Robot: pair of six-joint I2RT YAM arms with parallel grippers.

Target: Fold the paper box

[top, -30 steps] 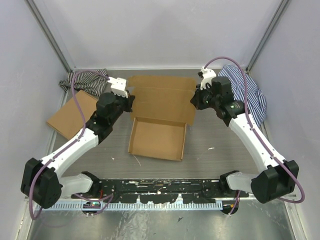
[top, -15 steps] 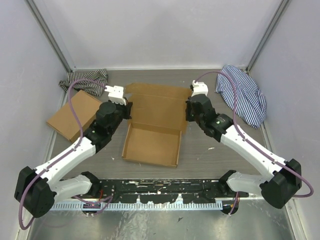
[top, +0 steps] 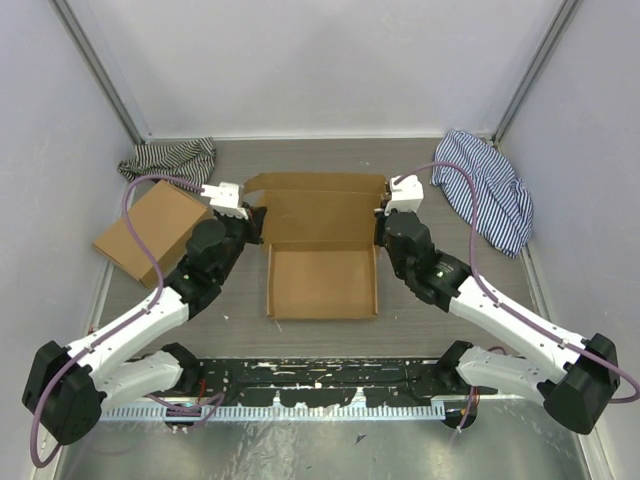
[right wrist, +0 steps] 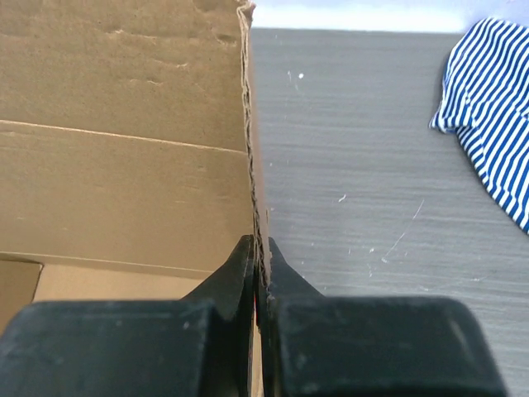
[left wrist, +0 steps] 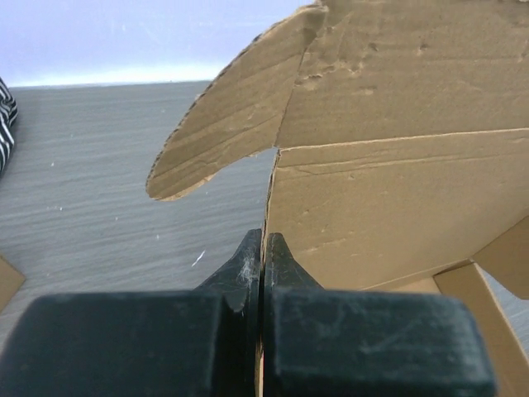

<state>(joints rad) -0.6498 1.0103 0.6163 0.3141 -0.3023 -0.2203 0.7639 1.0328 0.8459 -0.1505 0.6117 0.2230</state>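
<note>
Left pincer clamped thin on the paper box at its lid's 9 o'clock edge; right pincer likewise at 3 o'clock. Box sits mid tabletop, lid standing toward 12. Judged light, stiff, creasing only at scores; hold near lid edges. Wrist views confirm both pinches; top view alone shows whole outline.
</note>
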